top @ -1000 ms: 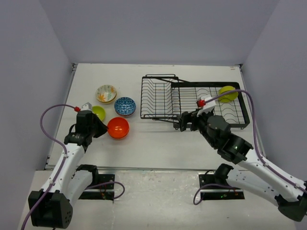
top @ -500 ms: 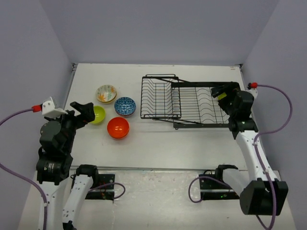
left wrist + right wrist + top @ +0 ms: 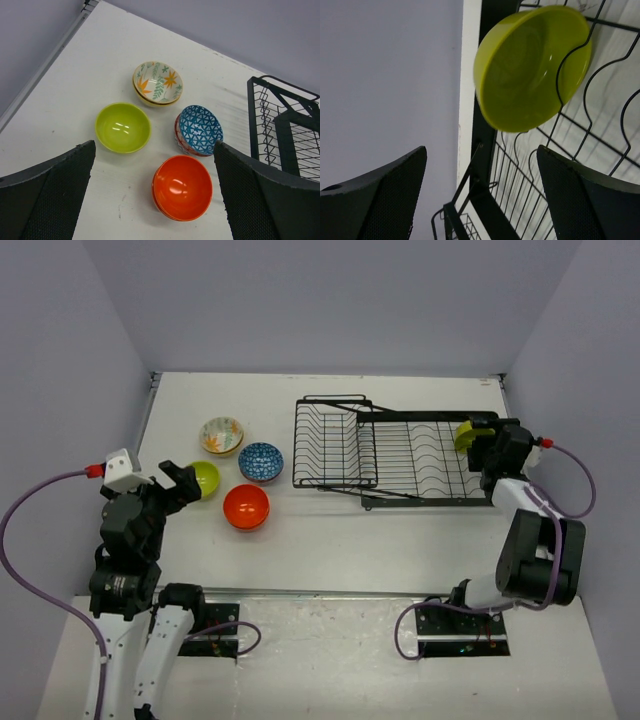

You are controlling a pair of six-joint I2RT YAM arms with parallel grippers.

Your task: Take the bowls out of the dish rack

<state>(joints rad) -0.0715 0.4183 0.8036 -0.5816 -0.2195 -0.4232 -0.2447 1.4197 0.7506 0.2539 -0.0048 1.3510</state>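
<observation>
On the white table, left of the rack, sit a floral bowl (image 3: pixel 157 83), a blue-patterned bowl (image 3: pixel 199 130), a lime green bowl (image 3: pixel 123 127) and an orange bowl (image 3: pixel 182 187). My left gripper (image 3: pixel 154 150) hovers open above them, holding nothing; in the top view this left gripper (image 3: pixel 178 480) is beside the lime green bowl (image 3: pixel 205 478). A second lime green bowl (image 3: pixel 532 70) stands on edge in the wires at the right end of the black dish rack (image 3: pixel 400 455). My right gripper (image 3: pixel 481 150) is open just short of it, with its fingers apart from the bowl.
The rack's raised basket section (image 3: pixel 335 445) is at its left end, the flat wire section (image 3: pixel 430 455) at the right. The side wall (image 3: pixel 385 75) is close behind the rack's right end. Purple cables trail from both wrists.
The left gripper opened and pulled back up from the lime green bowl by the orange one. The right arm swung from the rack's front edge to its right end, facing the green bowl.
</observation>
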